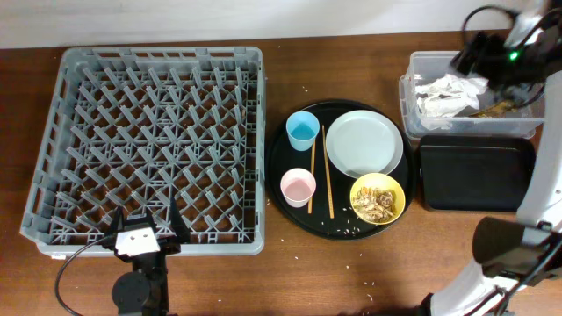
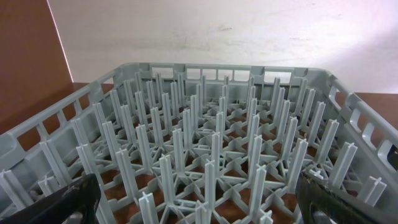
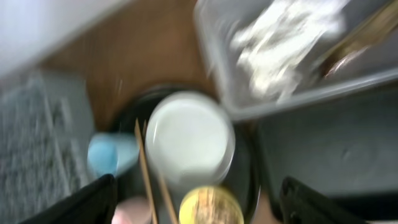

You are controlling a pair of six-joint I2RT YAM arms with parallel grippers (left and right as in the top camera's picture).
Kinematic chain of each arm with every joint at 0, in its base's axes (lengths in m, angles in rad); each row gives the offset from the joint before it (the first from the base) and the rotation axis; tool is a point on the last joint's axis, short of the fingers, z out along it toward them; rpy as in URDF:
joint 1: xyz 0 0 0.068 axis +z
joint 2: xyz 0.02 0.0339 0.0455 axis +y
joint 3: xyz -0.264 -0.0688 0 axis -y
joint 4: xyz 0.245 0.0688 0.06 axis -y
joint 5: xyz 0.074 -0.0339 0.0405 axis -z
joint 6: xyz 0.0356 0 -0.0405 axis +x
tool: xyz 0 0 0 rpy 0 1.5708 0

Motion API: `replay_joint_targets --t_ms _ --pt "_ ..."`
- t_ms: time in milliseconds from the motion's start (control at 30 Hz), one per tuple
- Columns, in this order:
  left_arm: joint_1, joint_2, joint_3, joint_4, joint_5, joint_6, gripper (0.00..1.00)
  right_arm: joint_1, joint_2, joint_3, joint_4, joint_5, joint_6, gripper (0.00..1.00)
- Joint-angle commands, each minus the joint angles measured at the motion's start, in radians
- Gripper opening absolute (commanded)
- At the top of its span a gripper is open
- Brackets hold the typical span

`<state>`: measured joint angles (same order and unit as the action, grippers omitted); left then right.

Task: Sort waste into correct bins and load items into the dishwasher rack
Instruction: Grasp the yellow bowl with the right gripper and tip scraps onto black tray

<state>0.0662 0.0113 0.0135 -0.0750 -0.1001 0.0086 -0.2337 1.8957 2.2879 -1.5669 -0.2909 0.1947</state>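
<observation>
the right claw [image 3: 198,190] hangs over the table with its fingers spread and nothing between them, though its wrist view is blurred. just under it sits the clear tub [image 1: 413,66], with the paper napkin [image 1: 443,92] and the gold-brown wrapper [image 1: 500,107] already inside. the flat black bin [image 1: 479,171], next to the tub and nearer the arm's base than the claw, holds nothing.

so two pieces of waste look sorted. the food scraps [image 1: 376,200] are left, lying in the yellow bowl [image 1: 399,189] on the round tray [image 1: 281,158], below and off to one side of the claw. the plate [image 1: 364,143], blue cup [image 1: 302,131], pink cup [image 1: 298,186] and chopsticks [image 1: 326,171] sit on that tray too, none loaded yet.

the left claw [image 2: 199,186] is spread wide and holds nothing. the rack [image 1: 149,140] lies straight ahead of it, every peg free.
</observation>
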Motion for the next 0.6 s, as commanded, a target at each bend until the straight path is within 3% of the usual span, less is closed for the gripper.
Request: replay_joint_targets --t_ms 0,100,233,333,567 --pt "0.004 -0.004 -0.004 -0.001 0.007 0.019 1.00 0.157 0.011 -0.048 -0.068 0.046 -0.050 0.79" --pt "0.004 -0.005 -0.004 -0.001 0.007 0.019 1.00 0.314 0.011 -0.188 -0.041 0.174 0.031 0.78" --pt "0.004 -0.005 -0.004 -0.001 0.007 0.019 1.00 0.447 0.011 -0.453 0.069 0.199 0.102 0.64" --pt "0.004 -0.005 -0.004 -0.001 0.007 0.019 1.00 0.550 0.011 -0.589 0.151 0.313 0.204 0.62" --pt "0.004 -0.004 -0.004 -0.001 0.007 0.019 1.00 0.587 0.011 -0.848 0.348 0.341 0.260 0.51"
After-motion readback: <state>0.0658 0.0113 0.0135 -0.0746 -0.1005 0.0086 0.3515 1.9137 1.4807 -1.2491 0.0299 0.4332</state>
